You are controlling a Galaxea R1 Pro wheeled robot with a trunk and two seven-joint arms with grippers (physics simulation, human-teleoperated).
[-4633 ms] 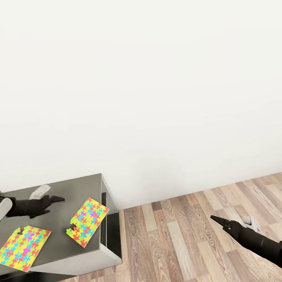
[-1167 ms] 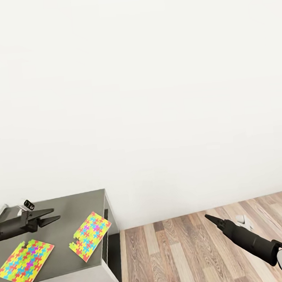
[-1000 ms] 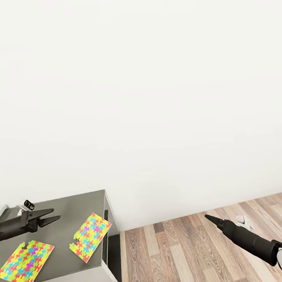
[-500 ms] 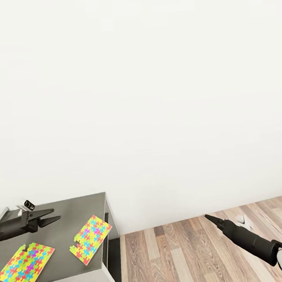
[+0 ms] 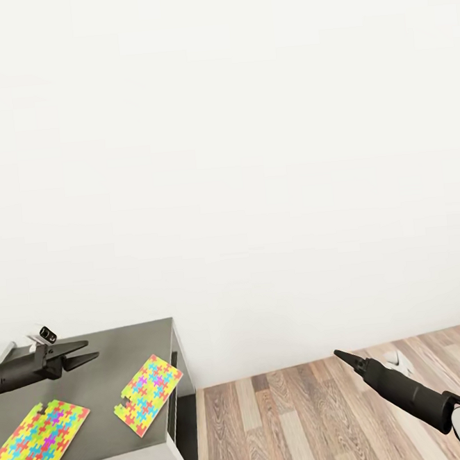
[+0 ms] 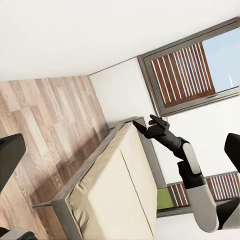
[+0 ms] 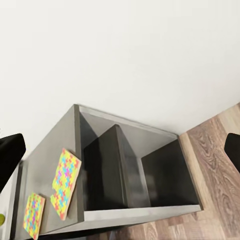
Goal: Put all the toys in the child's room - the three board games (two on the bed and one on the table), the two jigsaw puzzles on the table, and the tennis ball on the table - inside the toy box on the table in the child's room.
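White wall fills most of the head view, with brown wood floor [image 5: 302, 419] low on the right side. At the far left, the left gripper [image 5: 84, 353] hangs over the dark grey bench [image 5: 122, 347]. Its two thin black fingers are a little apart and hold nothing. Under it lie the two jigsaw puzzles, flat on the bench top. The left puzzle [image 5: 42, 438] sits close to the front edge. The right puzzle [image 5: 148, 394] lies near the right edge of the bench, and one corner sticks out a little past that edge. The two puzzles are near each other but do not touch.

Over on the right, the right gripper [image 5: 338, 354] points up and to the left above the wood floor, well apart from the bench. It looks like one sharp black tip here. In the right wrist view its fingers [image 7: 10, 155] show at the two sides, far apart, with nothing between them.

That same view looks down on the bench [image 7: 50, 160] from the side. Both puzzles [image 7: 65, 182] lie on its top, and dark open shelves [image 7: 135, 175] show in its side.

The left wrist view shows the bed [image 6: 120, 195] with its beige mattress, a window [image 6: 185, 70] with brown slats, and the right arm [image 6: 175, 145] reaching out.
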